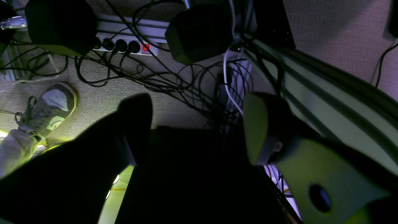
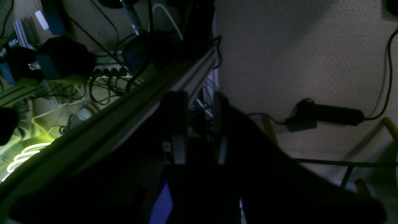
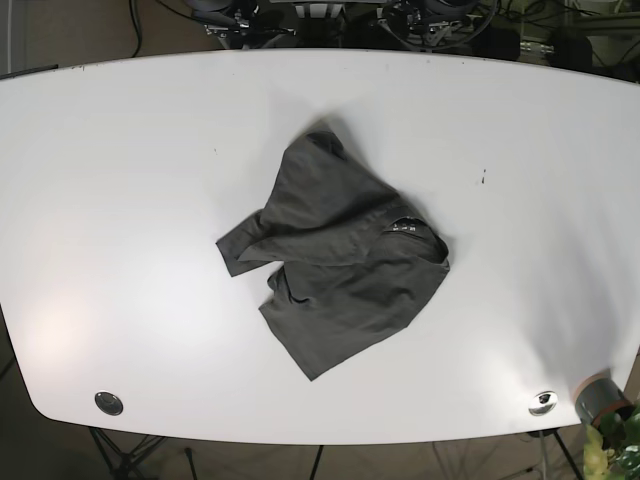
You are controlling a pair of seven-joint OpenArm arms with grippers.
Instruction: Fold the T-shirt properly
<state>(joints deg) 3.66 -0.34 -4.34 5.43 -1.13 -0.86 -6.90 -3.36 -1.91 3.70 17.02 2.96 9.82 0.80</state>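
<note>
Crumpled dark T-shirt (image 3: 335,265) lay unfolded at the centre of the white worktop (image 3: 120,200); no fold appeared made. Left gripper (image 1: 192,124) stood wide, off-worktop above floor cables; right gripper (image 2: 199,124) narrow, empty.

A large white surface (image 3: 120,200) with rounded corners fills most of the base view, and two round metal discs (image 3: 109,403) sit near its front corners. Brown floor shows along the surface's edges. At the lower right corner there is a green plant (image 3: 618,450).

The wrist views look down at a beige carpet (image 1: 335,31). A white power strip (image 1: 130,46) with a red switch lies on it, and many black cables (image 1: 174,84) are tangled next to it. An aluminium frame beam (image 1: 326,93) crosses diagonally. A grey sneaker (image 1: 49,109) rests on the carpet at the left. In the right wrist view a black adapter (image 2: 329,114) lies on the carpet, near wooden legs (image 2: 390,127). The light is dim, with a yellow-green glow at the lower left.
</note>
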